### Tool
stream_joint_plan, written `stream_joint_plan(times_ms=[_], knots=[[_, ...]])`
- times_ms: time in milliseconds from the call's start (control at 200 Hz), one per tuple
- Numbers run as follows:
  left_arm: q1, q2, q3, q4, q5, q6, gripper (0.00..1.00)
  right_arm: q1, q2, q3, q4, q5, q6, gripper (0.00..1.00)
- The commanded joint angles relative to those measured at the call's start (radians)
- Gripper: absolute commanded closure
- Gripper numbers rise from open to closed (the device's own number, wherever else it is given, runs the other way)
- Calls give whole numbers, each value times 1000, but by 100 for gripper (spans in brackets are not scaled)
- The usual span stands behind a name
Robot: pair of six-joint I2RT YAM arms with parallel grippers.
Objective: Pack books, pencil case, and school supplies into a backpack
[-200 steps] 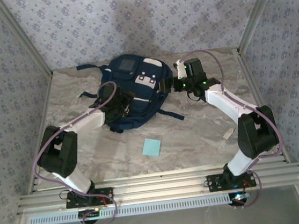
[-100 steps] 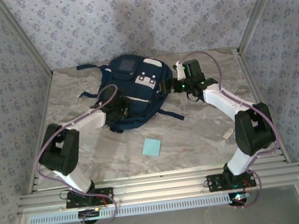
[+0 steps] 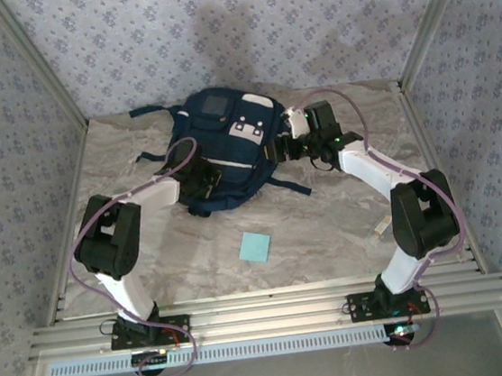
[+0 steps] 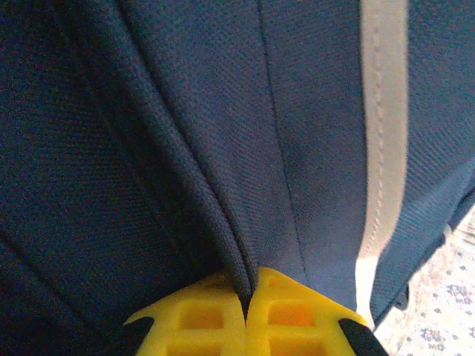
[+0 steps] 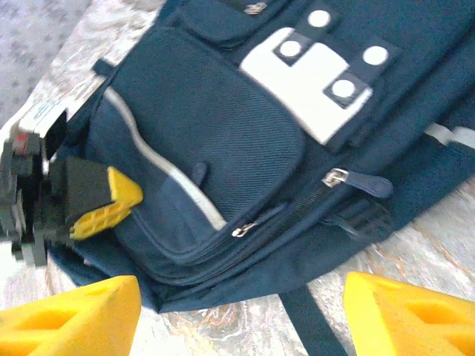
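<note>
While the navy backpack (image 3: 228,145) lies flat toward the far side of the marble-patterned tabletop (image 3: 346,222), seen from overhead, the left claw (image 3: 203,182) sits at its near left edge and the right claw (image 3: 281,146) at its right side, with the small light-blue pad (image 3: 255,246) lying well apart on bare tabletop nearer the arm bases; from the left wrist, the left claw's yellow fingertips (image 4: 282,315) are pressed together, pinching a fold of the backpack's navy fabric beside a white trim stripe (image 4: 382,133); from the right wrist, the right claw's fingertips (image 5: 412,315) stand spread with nothing between them, near the backpack's zipped front pocket (image 5: 200,141) and white patch (image 5: 312,74)
</note>
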Motion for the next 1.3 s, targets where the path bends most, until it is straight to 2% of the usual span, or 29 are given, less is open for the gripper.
stream_joint_plan(times_ms=[0,50,195,300,460,725,1039,1209,1294], knots=[[12,-92,48,-6,55,54,100,-4,35,23,17,-134,-171,26],[19,-112,49,-8,68,59,100,-7,56,39,10,-192,-242,29],[29,-156,40,-12,89,58,100,-8,145,108,-20,-259,-368,28],[34,-181,28,-13,86,59,100,-18,218,172,-33,-306,-390,29],[50,-206,7,-7,80,58,100,-26,328,285,-97,-396,-429,34],[69,-225,-26,1,77,58,100,-20,462,388,-158,-411,-410,36],[67,-216,-61,46,92,30,100,33,537,424,-138,-392,-351,26],[65,-220,-70,57,86,21,100,47,533,412,-126,-456,-310,22],[62,-216,-80,77,85,8,100,63,505,351,-76,-507,-262,23]])
